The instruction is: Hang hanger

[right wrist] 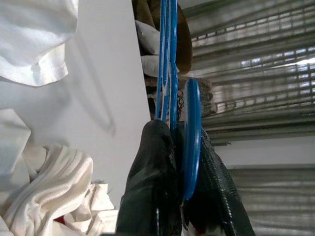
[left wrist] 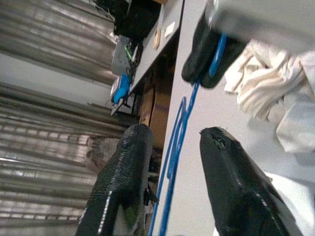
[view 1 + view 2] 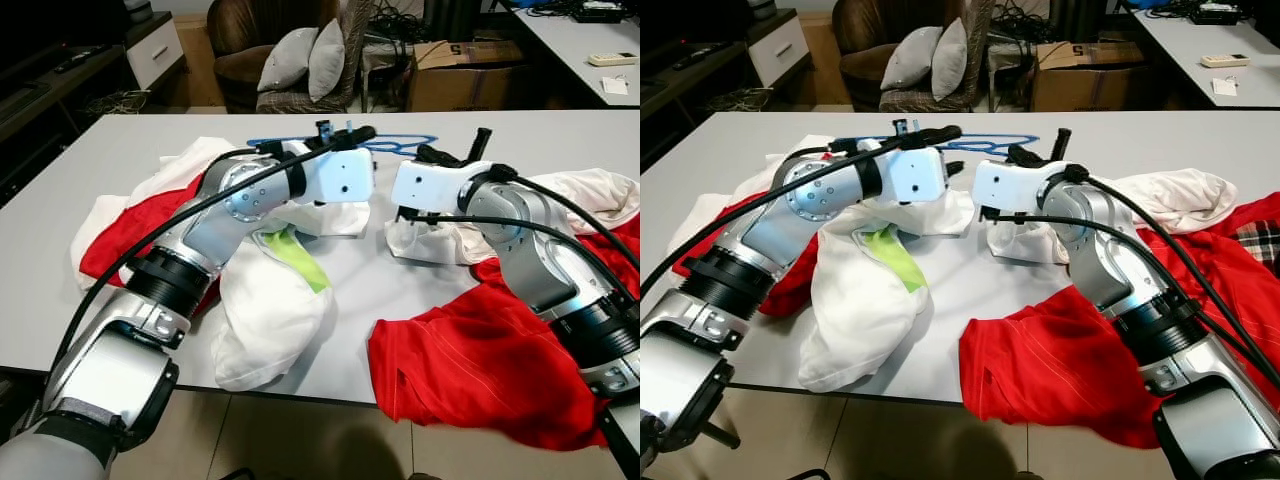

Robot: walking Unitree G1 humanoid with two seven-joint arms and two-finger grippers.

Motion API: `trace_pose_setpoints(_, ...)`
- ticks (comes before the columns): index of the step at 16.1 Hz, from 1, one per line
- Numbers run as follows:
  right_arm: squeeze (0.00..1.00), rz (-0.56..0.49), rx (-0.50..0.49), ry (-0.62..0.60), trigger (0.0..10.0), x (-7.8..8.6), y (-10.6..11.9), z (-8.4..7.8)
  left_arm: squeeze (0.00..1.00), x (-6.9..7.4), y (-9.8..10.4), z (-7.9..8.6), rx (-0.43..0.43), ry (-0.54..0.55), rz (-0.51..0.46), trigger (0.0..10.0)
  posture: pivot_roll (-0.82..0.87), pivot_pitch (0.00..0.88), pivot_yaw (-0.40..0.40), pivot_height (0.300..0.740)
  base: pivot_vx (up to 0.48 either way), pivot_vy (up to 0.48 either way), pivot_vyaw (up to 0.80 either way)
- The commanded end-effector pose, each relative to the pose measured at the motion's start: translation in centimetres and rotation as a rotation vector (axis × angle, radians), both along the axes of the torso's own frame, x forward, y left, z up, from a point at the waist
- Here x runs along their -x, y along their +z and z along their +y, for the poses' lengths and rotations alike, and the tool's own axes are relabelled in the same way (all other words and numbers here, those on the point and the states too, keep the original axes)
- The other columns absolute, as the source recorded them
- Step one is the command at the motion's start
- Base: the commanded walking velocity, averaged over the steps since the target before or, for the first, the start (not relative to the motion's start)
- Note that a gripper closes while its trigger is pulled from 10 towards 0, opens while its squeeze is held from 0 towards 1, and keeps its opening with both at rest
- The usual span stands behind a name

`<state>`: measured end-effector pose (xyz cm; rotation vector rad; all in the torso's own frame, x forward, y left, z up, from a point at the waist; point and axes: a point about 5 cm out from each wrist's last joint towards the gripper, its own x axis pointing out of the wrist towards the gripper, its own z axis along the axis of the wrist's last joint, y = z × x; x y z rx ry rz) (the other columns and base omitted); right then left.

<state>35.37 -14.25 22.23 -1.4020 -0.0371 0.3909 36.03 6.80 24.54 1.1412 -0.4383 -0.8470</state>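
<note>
The blue hanger [image 1: 191, 132] — thin, stiff, light, likely slippery — sits pinched in the right claw [image 1: 183, 206]; the left claw [image 2: 172, 196] gapes empty around its rod.

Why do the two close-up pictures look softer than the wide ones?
Left wrist view: the left gripper sits so near the lens that its open jaws blur. Right wrist view: the right gripper, shut on the thin blue plastic hanger, looms dark and soft. Eye views: evenly lit, sharp.

Glossy blue plastic hanger [image 1: 191, 132], matt white table [image 3: 420, 290], soft cloth shirts [image 3: 470, 370]
</note>
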Motion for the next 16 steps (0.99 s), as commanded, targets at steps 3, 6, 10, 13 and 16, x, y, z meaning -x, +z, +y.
trace_pose_setpoints(3,0.00,-0.047,0.006,0.066,10.0,0.3,1.4,1.4,0.00,-0.4,-0.2,0.4,-0.050,0.016,0.000,0.0,-0.17,0.000,0.118,0.740,0.000,0.000,0.00)
trace_pose_setpoints(6,0.00,-0.061,0.005,0.094,10.0,0.6,1.8,1.9,0.00,-0.8,-0.5,1.0,-0.079,0.052,-0.003,0.0,-0.17,0.000,0.119,0.740,0.000,0.000,0.00)
trace_pose_setpoints(10,0.00,-0.060,0.001,0.111,10.0,0.8,1.9,2.1,0.00,-1.0,-0.3,1.3,-0.088,0.067,-0.012,0.0,-0.17,0.000,0.119,0.740,0.000,0.000,0.00)
trace_pose_setpoints(13,0.00,-0.055,0.002,0.121,10.0,0.9,1.9,2.1,0.00,-1.2,-0.2,1.5,-0.085,0.076,-0.015,0.0,-0.17,0.000,0.117,0.740,0.000,0.000,0.00)
trace_pose_setpoints(16,0.00,-0.044,-0.027,0.141,10.0,1.2,2.0,2.2,0.00,-1.5,0.2,1.9,-0.068,0.101,-0.030,0.0,-0.17,0.000,0.115,0.740,0.000,0.000,0.00)
